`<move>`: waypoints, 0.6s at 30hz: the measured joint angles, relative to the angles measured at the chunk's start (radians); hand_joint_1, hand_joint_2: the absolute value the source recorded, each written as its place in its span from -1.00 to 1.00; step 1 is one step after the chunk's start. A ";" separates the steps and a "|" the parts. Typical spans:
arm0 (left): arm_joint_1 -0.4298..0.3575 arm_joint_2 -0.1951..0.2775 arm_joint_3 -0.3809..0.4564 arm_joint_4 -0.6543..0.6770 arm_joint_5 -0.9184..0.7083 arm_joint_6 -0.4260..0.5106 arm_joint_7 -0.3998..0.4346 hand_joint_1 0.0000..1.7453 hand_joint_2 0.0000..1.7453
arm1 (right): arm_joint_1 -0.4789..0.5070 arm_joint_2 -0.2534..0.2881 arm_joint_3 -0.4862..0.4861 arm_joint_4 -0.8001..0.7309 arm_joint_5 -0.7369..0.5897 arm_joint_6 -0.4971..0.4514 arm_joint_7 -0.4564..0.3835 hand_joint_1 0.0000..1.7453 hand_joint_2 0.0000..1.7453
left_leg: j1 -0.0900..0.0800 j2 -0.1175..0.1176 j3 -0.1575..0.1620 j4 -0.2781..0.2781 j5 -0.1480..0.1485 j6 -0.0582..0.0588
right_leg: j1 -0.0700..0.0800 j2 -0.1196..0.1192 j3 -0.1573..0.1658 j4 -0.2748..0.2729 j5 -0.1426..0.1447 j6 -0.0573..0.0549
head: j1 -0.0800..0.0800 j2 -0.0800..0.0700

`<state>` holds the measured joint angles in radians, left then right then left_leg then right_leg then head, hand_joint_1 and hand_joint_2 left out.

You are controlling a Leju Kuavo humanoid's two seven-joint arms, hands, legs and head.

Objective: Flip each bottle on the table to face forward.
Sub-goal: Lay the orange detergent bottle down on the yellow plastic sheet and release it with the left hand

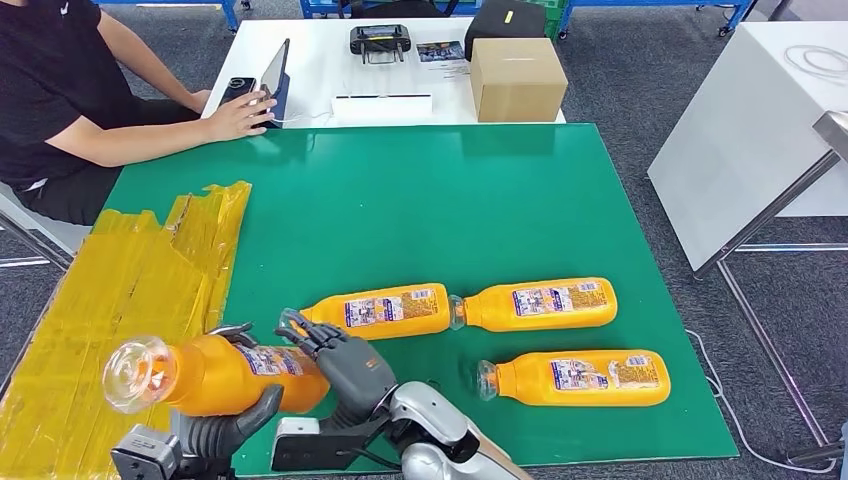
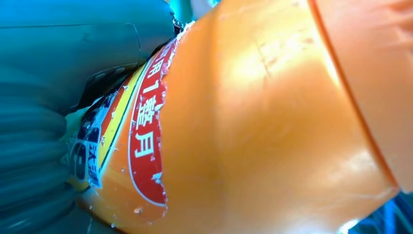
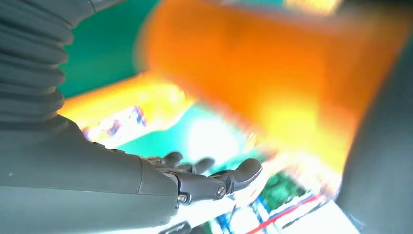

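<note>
- Orange plastic bottles, four in all: three lie on the green table (image 1: 400,200), namely the left bottle (image 1: 385,311), the middle bottle (image 1: 540,304) and the near bottle (image 1: 580,378).
- The held bottle (image 1: 215,374), smooth with a torn label, is lifted at the table's near-left edge, gripped by the left hand (image 1: 215,430).
- The right hand (image 1: 345,362) has its fingers spread against that bottle's base end.

Grey carpet floor (image 1: 640,90) all round, and 1 white table (image 1: 310,70) sat behind the green mat with a brown cardboard box (image 1: 517,78) on it. Another white slab-sided table (image 1: 740,140) stood off right.
</note>
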<state>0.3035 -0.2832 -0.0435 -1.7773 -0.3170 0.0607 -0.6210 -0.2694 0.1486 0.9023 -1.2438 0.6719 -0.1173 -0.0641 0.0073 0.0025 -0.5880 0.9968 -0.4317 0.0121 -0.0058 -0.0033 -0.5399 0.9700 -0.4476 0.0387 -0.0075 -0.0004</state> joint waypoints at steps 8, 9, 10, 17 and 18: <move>-0.087 0.069 0.109 0.085 -0.511 0.389 0.096 1.00 1.00 | -0.074 -0.058 -0.124 -0.033 -0.066 0.075 -0.006 -1.00 -1.00 | 0.000 0.000 0.001 0.000 0.001 -0.001 | 0.000 0.000 0.001 0.000 0.001 0.000 | 0.000 0.000; -0.097 0.081 0.124 0.109 -0.548 0.420 0.103 1.00 1.00 | -0.090 -0.062 -0.130 -0.031 -0.074 0.082 -0.006 -1.00 -1.00 | 0.000 0.000 0.001 0.000 0.001 -0.001 | 0.000 0.000 0.001 0.000 0.001 0.000 | 0.000 0.000; -0.107 0.091 0.138 0.134 -0.582 0.448 0.110 1.00 1.00 | -0.105 -0.066 -0.135 -0.027 -0.083 0.088 -0.006 -1.00 -1.00 | 0.000 0.000 0.001 0.000 0.001 -0.001 | 0.001 0.000 0.001 0.000 0.001 0.000 | 0.000 0.000; -0.171 0.181 0.196 0.315 -0.842 0.545 0.223 1.00 1.00 | -0.208 -0.088 -0.142 0.026 -0.149 0.123 -0.002 -1.00 1.00 | 0.000 0.000 0.000 0.000 0.001 -0.001 | 0.001 0.000 0.001 0.001 0.000 0.000 | 0.000 0.000; -0.180 0.196 0.200 0.345 -0.874 0.546 0.238 1.00 1.00 | -0.220 -0.090 -0.142 0.036 -0.159 0.130 -0.002 -1.00 1.00 | 0.000 0.000 0.000 0.000 0.001 -0.001 | 0.001 0.000 0.001 0.001 0.000 0.000 | 0.000 0.000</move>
<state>0.1231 -0.0868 0.1564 -1.4327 -1.1907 0.6071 -0.3832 -0.4893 0.0590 0.7606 -1.2073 0.5133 0.0123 -0.0656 0.0077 0.0025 -0.5883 0.9969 -0.4305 0.0111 -0.0051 -0.0033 -0.5393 0.9706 -0.4471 0.0388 -0.0073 -0.0004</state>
